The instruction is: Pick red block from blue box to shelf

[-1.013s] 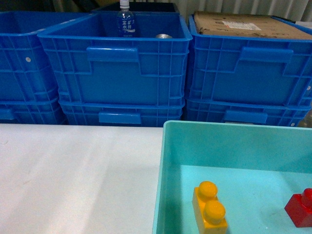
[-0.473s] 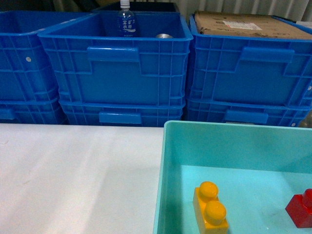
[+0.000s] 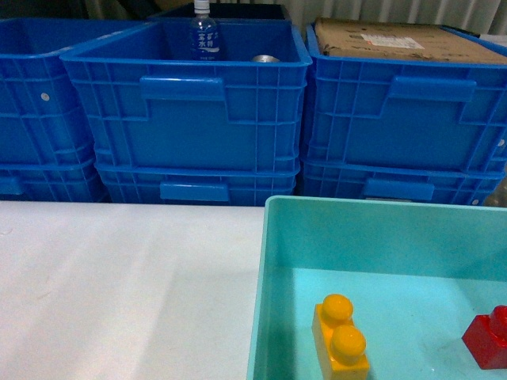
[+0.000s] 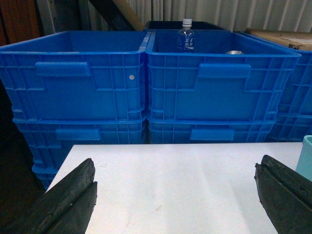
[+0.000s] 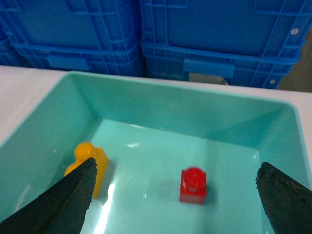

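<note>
The red block stands stud-up on the floor of the blue box, a light turquoise tub. In the head view the red block is at the right edge, inside the blue box. My right gripper hovers open above the tub, its fingers wide apart to either side of the block and clear of it. My left gripper is open over the bare white table, holding nothing. Neither gripper shows in the head view. The shelf is out of view.
A yellow two-stud brick lies in the tub's left half, near my right gripper's left finger. Stacked dark blue ribbed crates line the table's far edge; one holds a water bottle, another a cardboard sheet.
</note>
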